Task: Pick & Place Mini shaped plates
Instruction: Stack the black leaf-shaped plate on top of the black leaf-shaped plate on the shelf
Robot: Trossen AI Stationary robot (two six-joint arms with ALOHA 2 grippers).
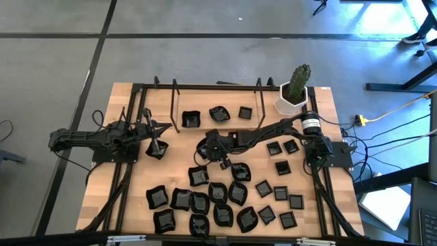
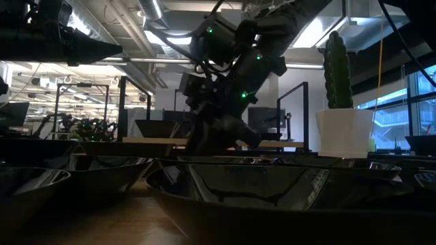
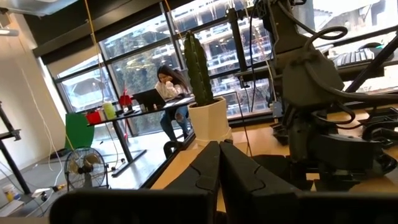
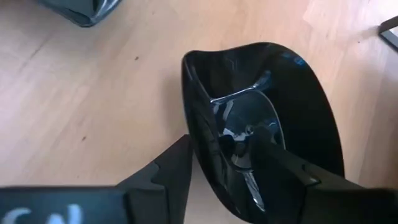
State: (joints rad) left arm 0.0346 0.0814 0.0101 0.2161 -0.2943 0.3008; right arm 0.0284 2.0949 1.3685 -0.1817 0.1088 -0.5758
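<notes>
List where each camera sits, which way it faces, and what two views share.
High: overhead, straight down on wooden table; both arms show.
Low: table height, across glossy black mini plates; right arm descends.
Left wrist: past shut left gripper toward green cactus in white pot.
Right wrist: right gripper straddling a plate's rim.
Shared: cactus appears in high, low, left wrist.

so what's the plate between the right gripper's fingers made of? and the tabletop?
Plate straddled at its rim by the right gripper: glossy black, sharp mirror-like highlights across the curved bowl, so glazed ceramic or polished plastic; the look alone won't settle which. Tabletop: pale wood with visible grain and small dark flecks, matte to satin, likely plywood or wood laminate.
</notes>
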